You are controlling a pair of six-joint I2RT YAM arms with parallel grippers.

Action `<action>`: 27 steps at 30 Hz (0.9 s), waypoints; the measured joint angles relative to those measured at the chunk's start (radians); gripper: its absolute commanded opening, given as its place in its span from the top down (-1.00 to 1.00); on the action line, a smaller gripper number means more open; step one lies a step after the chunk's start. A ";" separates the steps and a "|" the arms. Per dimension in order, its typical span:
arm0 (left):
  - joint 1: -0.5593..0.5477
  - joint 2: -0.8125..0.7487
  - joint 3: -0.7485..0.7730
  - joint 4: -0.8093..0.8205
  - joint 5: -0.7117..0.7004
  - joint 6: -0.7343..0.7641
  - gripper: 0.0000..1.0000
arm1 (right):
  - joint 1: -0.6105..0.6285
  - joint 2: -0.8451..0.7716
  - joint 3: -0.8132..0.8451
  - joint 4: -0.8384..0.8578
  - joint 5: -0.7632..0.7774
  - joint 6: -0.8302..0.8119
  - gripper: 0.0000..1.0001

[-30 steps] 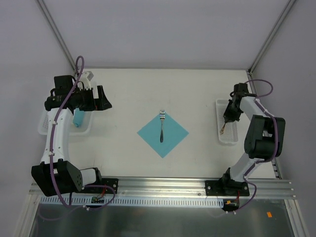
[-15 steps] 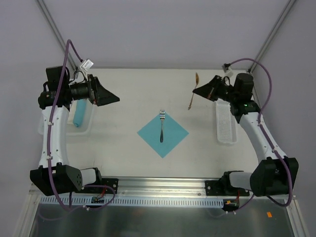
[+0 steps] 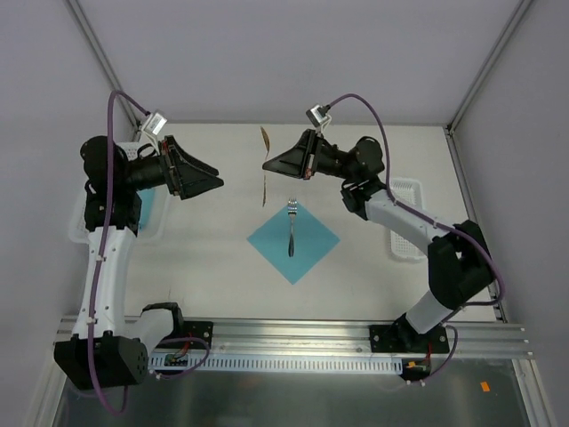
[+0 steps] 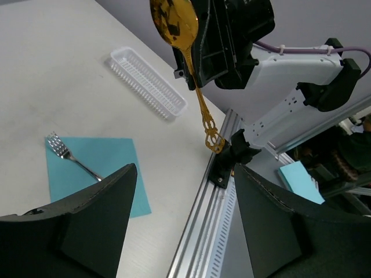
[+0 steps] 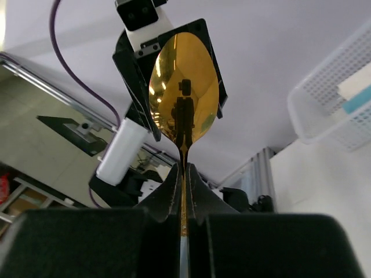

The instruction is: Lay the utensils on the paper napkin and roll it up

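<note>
Top external view puts the task at roughly its midpoint. The napkin [image 3: 293, 238] lies flat as a diamond on the table, below and between the two grippers. A fork [image 3: 291, 229] rests along its middle, tines at the far corner, so one utensil is placed. The second, a gold spoon [image 3: 264, 187], is in the air. The right gripper [image 3: 268, 166] has its fingers [image 5: 171, 191] pressed together on the handle, pinching it near the bowl. The spoon is held nearly level, bowl toward the far side and handle end toward the front. It sits off that gripper's tip, beyond the napkin's far corner and a little left of the fork; I cannot tell how high above the table it is. The left gripper [image 3: 216, 183] faces the spoon from the other side, near it but apart. Its jaws are spread with nothing between them, and the left wrist view shows the spoon straight ahead of its fingers [image 4: 87, 226]. That pose may mean a handover, though I cannot be sure. Left to do: lay the spoon beside the fork, then roll the napkin, which shows no fold or curl yet. No more cutlery waits in the tray [image 3: 407, 222] beside the right arm.
</note>
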 measured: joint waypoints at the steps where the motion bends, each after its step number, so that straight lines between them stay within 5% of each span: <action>1: 0.000 -0.021 -0.031 0.074 -0.008 -0.042 -0.36 | 0.008 0.024 0.006 0.048 0.006 0.045 1.00; 5: -0.001 -0.080 -0.149 0.363 -0.055 -0.201 -0.30 | 0.047 0.107 0.021 0.180 0.043 0.206 1.00; 16: -0.007 -0.018 -0.209 0.789 -0.161 -0.568 -0.17 | 0.187 0.158 0.106 0.262 0.087 0.356 1.00; 27: -0.007 -0.003 -0.241 0.994 -0.248 -0.750 -0.09 | 0.202 0.169 0.133 0.283 0.092 0.393 1.00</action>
